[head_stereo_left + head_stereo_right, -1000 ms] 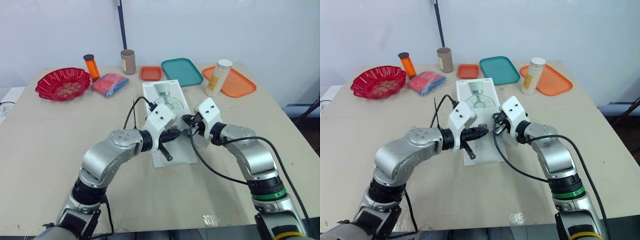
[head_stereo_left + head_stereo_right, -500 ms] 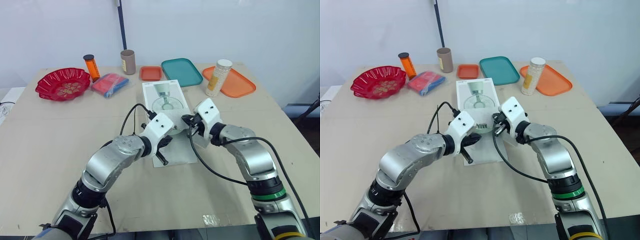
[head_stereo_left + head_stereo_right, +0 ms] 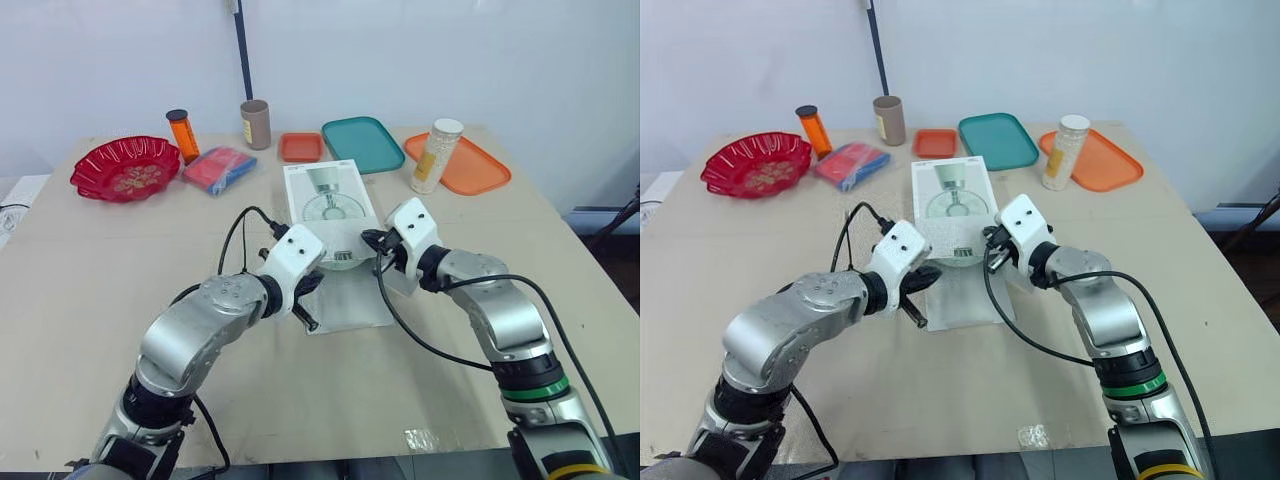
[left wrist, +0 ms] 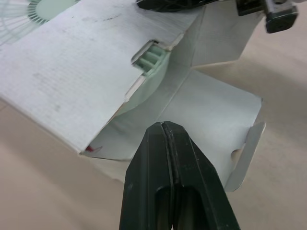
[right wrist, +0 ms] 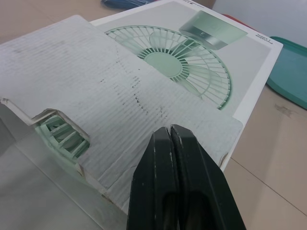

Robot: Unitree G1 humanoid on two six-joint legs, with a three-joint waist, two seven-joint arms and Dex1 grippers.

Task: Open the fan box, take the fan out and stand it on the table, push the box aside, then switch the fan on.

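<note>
- The box [image 3: 330,200] lies flat mid-table, long side running near to far, with the printed fan picture facing up.
- Its near end is open: the top flap [image 5: 96,86] is folded back over the lid, and the bottom flap [image 4: 225,120] lies out flat on the table [image 3: 80,280].
- The pale green fan [image 4: 151,57] sits inside the box. I see a bit of its grille through a notch at the opening, and its curved rim below the flap's edge.
- My left gripper [image 4: 164,127] is at the near-left of the opening, fingers pressed together and holding nothing. Its tips are over the bottom flap, but I can't tell whether they touch it.
- My right gripper [image 5: 170,130] is at the near-right of the box, also closed and empty, with its tips just over the folded-back top flap.
- The two grippers are near each other, with the open end between them.
- Along the far edge, left to right: a red bowl [image 3: 126,168], an orange bottle [image 3: 183,134], a blue-red packet [image 3: 220,168], a brown cup [image 3: 256,123], a small orange tray [image 3: 301,146], a teal tray [image 3: 363,142], and a jar [image 3: 436,155] at the left edge of a big orange tray [image 3: 470,165].
</note>
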